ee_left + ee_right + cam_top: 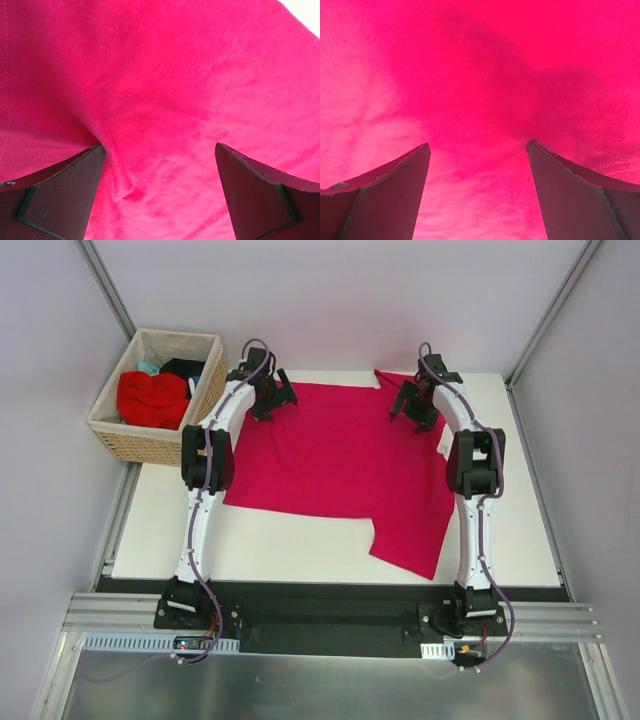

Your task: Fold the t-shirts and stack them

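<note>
Crimson tee (330,455) lay spread on tabletop (290,552); left claw (274,406) & right claw (410,415), jaws apart, touched its far edge, prob. to pinch cloth for first fold.

Reaching from bases at 6 o'clock toward 12 o'clock with both arms, elbows bowed outward toward 9 and 3 o'clock. Holding left claw (272,400) at 11 o'clock, wrist bent, pointed down, jaws spread wide, gripping nothing. Holding right claw (411,406) at 1 o'clock, same downward pose, jaws likewise wide apart and empty.
</note>
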